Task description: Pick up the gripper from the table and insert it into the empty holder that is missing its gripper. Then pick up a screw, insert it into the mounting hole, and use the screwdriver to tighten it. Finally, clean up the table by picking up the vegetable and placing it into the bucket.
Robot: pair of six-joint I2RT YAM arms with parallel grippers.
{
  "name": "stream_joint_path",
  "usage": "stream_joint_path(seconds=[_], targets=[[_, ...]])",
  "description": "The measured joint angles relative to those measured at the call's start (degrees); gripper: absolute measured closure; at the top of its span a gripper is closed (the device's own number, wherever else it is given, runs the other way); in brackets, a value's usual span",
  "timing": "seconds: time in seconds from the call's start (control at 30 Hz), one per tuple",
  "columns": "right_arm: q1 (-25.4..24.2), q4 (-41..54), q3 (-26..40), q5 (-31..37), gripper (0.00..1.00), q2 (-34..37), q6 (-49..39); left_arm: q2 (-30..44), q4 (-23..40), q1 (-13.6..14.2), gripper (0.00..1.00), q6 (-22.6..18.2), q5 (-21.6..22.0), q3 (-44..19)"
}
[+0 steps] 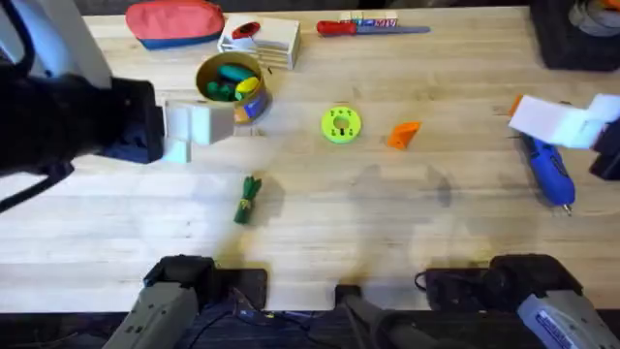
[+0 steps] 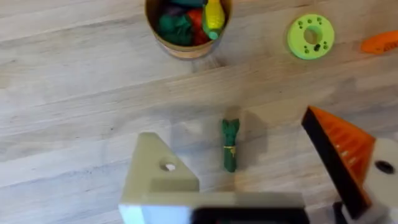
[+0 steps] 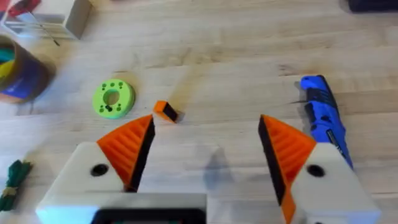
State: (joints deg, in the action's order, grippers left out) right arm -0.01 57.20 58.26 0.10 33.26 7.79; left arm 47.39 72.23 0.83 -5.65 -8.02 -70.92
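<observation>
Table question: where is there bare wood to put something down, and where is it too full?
Bare wood runs along the near side of the table, between the vegetable and the screwdriver. Another free patch lies between the gripper and the screwdriver. The far left is crowded: bucket, red pouch, white box.

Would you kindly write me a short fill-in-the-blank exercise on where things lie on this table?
1. The loose orange gripper lies just right of the lime-green ____.
2. The blue screwdriver lies on the table's ____ side.
3. The vegetable lies on the ____, outside the bucket.
4. One finger of the left gripper has no ____ pad.

Missing words: disc; right; table; orange
</observation>
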Motion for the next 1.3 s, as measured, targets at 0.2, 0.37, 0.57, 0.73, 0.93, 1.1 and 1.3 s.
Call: stream_joint_path(seconds=[0.2, 0.37, 0.57, 0.73, 0.93, 1.1, 1.3], targets=[[0.0, 2.4, 3.2, 0.0, 0.010, 1.5, 0.0, 2.6, 2.3, 3.2, 0.041, 0.1, -3.0, -0.8], [0.0, 3.3, 3.2, 0.0, 0.010, 1.5, 0.0, 4.8, 2.1, 3.2, 0.977, -1.3, -4.0, 1.5], [0.0, 3.3, 3.2, 0.0, 0.010, 1.5, 0.0, 5.2, -7.0, 3.3, 0.066, -1.3, -4.3, 3.1], [0.0, 3.3, 3.2, 0.0, 0.010, 1.5, 0.0, 5.2, -11.4, 3.3, 0.014, 0.3, -4.9, 3.1], [0.0, 3.3, 3.2, 0.0, 0.010, 1.5, 0.1, 5.2, -16.3, 3.3, 0.014, 7.3, -10.1, 3.1], [0.0, 3.3, 3.2, 0.0, 0.010, 1.5, 0.2, 5.2, -11.4, 3.3, 0.013, 10.8, -12.3, 3.2], [0.0, 3.3, 3.2, 0.0, 0.008, 1.5, 0.2, 6.2, -17.6, 3.7, 0.013, 9.8, -14.2, 4.2]])
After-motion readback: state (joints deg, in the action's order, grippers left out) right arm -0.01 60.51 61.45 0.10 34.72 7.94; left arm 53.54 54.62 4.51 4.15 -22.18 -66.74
